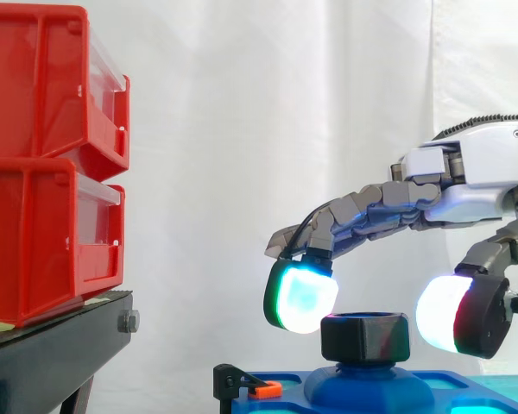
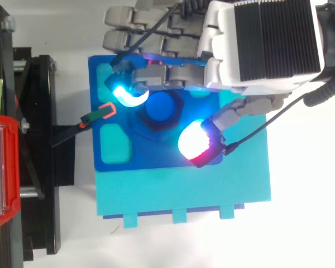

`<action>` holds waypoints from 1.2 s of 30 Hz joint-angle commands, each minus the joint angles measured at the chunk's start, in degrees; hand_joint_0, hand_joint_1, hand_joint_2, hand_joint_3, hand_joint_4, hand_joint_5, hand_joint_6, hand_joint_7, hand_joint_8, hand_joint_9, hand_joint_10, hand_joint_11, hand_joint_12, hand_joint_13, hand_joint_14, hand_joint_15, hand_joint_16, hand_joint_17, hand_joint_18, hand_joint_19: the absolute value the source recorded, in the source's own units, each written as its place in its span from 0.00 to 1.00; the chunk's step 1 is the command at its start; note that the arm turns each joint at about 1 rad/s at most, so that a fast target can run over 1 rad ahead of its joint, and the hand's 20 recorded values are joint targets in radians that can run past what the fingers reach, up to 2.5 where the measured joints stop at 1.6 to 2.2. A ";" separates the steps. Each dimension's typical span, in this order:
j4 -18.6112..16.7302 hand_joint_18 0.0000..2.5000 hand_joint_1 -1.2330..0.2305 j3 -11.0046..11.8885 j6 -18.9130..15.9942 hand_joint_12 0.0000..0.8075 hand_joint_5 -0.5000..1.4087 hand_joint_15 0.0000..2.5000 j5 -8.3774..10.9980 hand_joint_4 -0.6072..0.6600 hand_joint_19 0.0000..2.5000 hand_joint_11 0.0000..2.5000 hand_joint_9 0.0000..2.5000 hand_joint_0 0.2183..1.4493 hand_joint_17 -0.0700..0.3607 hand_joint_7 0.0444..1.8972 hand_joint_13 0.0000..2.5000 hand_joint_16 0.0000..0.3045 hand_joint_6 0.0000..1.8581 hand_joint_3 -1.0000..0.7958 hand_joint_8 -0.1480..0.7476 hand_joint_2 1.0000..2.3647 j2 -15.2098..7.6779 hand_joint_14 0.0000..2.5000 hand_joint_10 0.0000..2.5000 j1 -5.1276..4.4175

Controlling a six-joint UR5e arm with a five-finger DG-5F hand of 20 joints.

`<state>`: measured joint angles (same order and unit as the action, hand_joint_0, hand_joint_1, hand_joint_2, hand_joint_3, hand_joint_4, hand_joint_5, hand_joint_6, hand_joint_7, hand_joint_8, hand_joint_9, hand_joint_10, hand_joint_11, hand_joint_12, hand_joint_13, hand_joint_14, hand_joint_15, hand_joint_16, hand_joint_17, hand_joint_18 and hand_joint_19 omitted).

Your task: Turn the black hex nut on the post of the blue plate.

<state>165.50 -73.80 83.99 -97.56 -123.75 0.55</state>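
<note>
Hand (image 1: 483, 164) reaches in level from the right, fingers spread and arched. Its glowing pads flank the black nut (image 1: 365, 336) without gripping it. The nut sits on its post at the centre of the blue plate (image 2: 156, 159).

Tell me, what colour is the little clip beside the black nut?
The clip is orange; the side view shows it best.

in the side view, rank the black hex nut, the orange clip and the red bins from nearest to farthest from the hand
1. black hex nut: just below the hand, between its glowing pads.
2. orange clip: lower left, at the blue plate's left edge.
3. red bins: far left, on the black stand.
</note>
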 commanded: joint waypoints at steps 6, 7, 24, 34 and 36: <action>1.58 0.10 0.49 0.06 1.17 0.44 0.16 0.01 0.00 0.73 0.08 0.06 0.09 0.12 0.44 0.48 0.06 0.18 0.27 0.28 0.39 0.00 0.08 0.00 0.00 0.07; 1.58 0.10 0.49 0.06 1.17 0.44 0.16 0.01 0.00 0.73 0.09 0.06 0.09 0.12 0.44 0.48 0.06 0.18 0.27 0.28 0.39 0.00 0.08 0.00 0.00 0.07; 8.17 0.10 0.51 2.17 5.13 0.43 0.16 0.01 0.00 0.74 0.09 0.06 0.09 0.13 0.43 0.48 0.06 0.17 0.27 0.28 0.38 0.00 0.43 0.00 0.00 0.51; 9.31 0.09 0.52 2.17 5.92 0.43 0.16 0.01 0.09 0.73 0.09 0.06 0.09 0.13 0.43 0.48 0.06 0.17 0.27 0.28 0.38 0.00 1.49 0.00 0.00 0.68; 9.67 0.09 0.52 2.17 6.45 0.43 0.16 0.01 0.09 0.73 0.09 0.05 0.09 0.13 0.43 0.48 0.06 0.17 0.27 0.28 0.38 0.00 1.93 0.00 0.00 0.68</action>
<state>174.75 -71.64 89.79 -97.51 -122.49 1.21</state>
